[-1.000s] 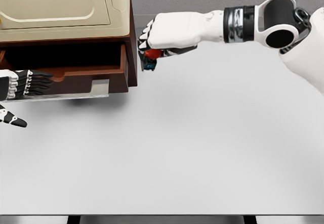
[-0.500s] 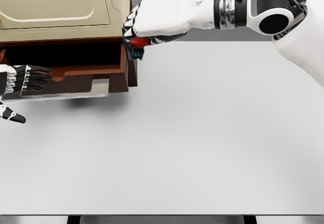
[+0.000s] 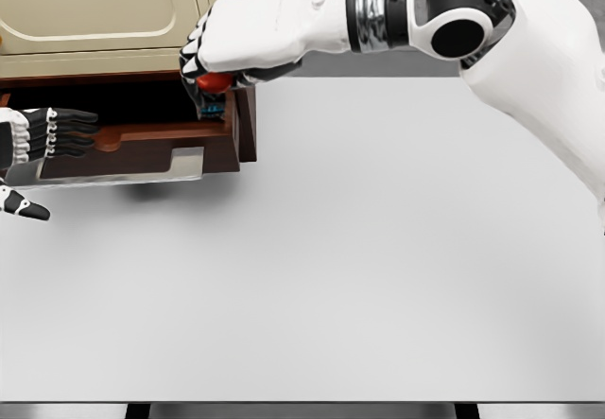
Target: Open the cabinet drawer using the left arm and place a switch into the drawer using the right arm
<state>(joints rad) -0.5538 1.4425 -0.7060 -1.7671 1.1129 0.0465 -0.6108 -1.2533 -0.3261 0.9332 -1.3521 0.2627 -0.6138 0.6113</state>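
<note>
Right hand (image 3: 227, 45) up by the cabinet (image 3: 113, 22), fingers (image 3: 194, 60) curled tight around the switch (image 3: 214, 83), a small red thing with a bit of blue under it. Switch tucked under the fingers, right above the near right corner of the drawer (image 3: 142, 140). Held that way so it can drop straight into the drawer and not onto the table (image 3: 378, 249). Not let go yet; switch not resting on the drawer floor, as far as can be seen. Drawer pulled out of the brown cabinet front, dark inside, open enough to take the switch. Left hand (image 3: 38, 140) at the left end of the drawer, fingers (image 3: 66, 130) stretched out flat and close together, lying on the drawer's front edge, thumb sticking out lower down. Holding nothing, only touching. Likely kept there so the drawer stays out and does not slide back. Hard to tell how deep the drawer goes under the fingers of the right hand. Next: open the right fingers slowly, a bit more to the left first, so the switch does not hit the side wall.
</note>
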